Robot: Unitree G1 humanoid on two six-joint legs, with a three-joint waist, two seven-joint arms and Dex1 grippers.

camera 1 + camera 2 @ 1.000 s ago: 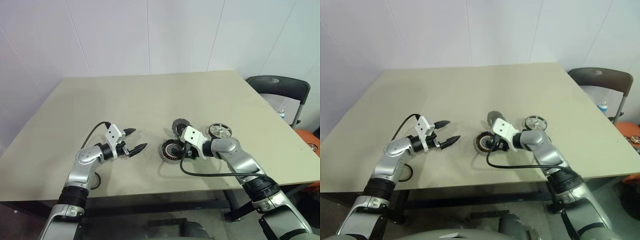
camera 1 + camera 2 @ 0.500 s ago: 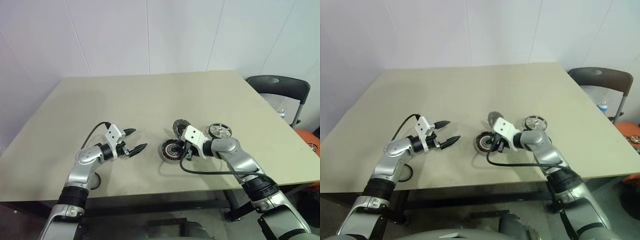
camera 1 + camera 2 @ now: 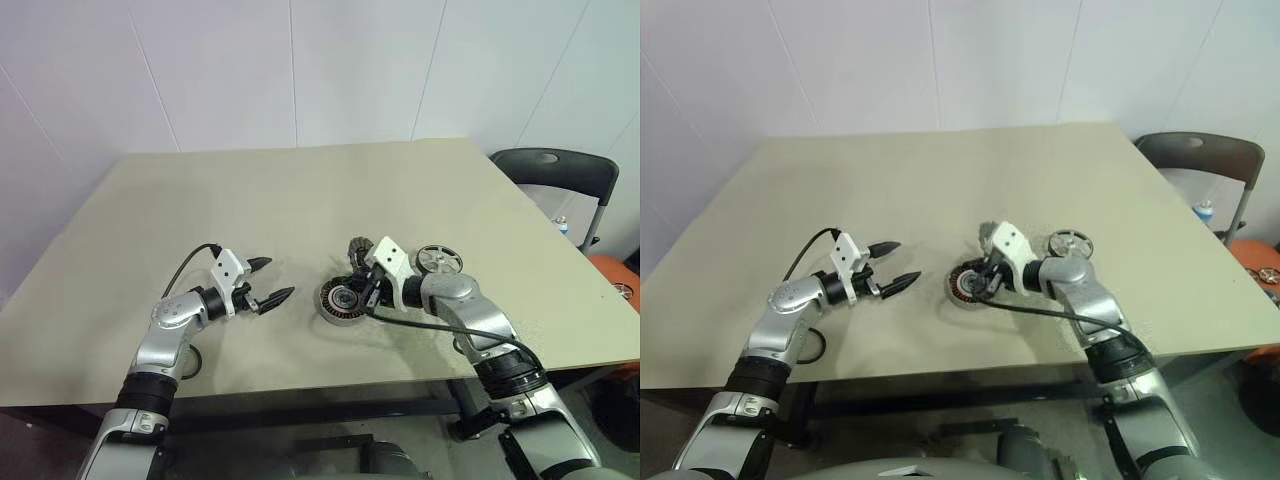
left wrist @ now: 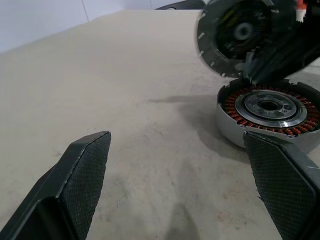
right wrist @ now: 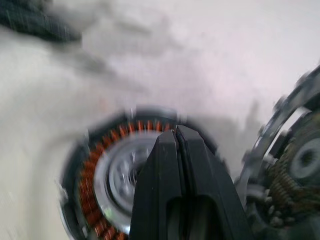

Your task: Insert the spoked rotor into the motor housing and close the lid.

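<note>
The motor housing [image 3: 338,300], a short ring with copper windings around a silver hub [image 4: 270,107], lies flat on the table. At its far edge the spoked rotor [image 3: 357,248] stands tilted on its rim, dark inside a silver-grey rim [image 4: 235,35]. My right gripper [image 3: 364,287] hovers over the housing [image 5: 115,175] with its fingers [image 5: 175,150] shut on nothing. The rotor [image 5: 290,165] is close beside them; I cannot tell if they touch. My left gripper [image 3: 276,278] waits open to the housing's left, well apart from it [image 4: 177,145]. A silver wheel-shaped disc [image 3: 440,260], seemingly the lid, lies flat to the right.
The beige table [image 3: 250,200] stretches bare behind and to the left of the parts. A black cable [image 3: 430,322] loops off my right wrist over the tabletop. A dark chair [image 3: 555,165] stands past the table's right corner.
My right gripper has gone from half open to shut, and has risen and rolled over the housing. The rotor has turned; the housing and left gripper stay where they were.
</note>
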